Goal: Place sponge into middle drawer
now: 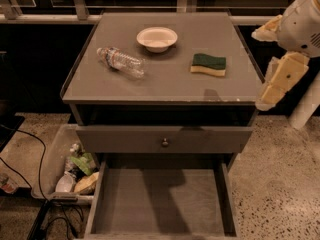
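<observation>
The sponge (pixel 208 64), dark green on top of pale yellow foam, lies flat on the right half of the grey cabinet top (pixel 170 84). The middle drawer (pixel 160 204) is pulled out at the bottom of the view; its flat floor is bare. My gripper (pixel 258 69) hangs off the cabinet's right edge, to the right of the sponge and apart from it. Its two pale yellow fingers (pixel 281 79) stand spread, with nothing between them.
A white bowl (pixel 157 38) and a plastic bottle (pixel 120 61) lying on its side are on the cabinet top. A closed drawer front with a round knob (pixel 164 142) sits above the open drawer. A bin of trash (pixel 75 171) and cables are on the floor at left.
</observation>
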Motion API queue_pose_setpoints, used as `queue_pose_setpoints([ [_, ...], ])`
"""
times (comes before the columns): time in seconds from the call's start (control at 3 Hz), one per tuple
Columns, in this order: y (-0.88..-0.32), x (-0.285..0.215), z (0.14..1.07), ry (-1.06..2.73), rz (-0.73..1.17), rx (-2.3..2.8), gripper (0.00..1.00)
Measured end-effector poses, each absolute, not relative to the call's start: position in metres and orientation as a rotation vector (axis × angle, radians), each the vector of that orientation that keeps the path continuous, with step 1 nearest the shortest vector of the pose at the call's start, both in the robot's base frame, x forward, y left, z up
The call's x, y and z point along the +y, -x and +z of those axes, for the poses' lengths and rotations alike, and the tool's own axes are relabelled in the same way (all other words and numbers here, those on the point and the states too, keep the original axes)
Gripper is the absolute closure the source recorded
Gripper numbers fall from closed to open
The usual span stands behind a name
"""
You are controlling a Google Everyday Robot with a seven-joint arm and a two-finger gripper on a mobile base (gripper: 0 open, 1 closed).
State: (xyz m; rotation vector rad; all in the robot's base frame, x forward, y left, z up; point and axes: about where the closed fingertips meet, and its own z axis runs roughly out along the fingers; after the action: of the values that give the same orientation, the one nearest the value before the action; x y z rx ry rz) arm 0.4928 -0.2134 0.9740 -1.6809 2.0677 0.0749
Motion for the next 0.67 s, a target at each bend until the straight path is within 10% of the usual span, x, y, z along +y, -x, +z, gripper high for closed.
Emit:
queue_pose_setpoints([
  [0.67,-0.5404,-0.2055,0.9702,1.671,0.196,1.977,0.00],
])
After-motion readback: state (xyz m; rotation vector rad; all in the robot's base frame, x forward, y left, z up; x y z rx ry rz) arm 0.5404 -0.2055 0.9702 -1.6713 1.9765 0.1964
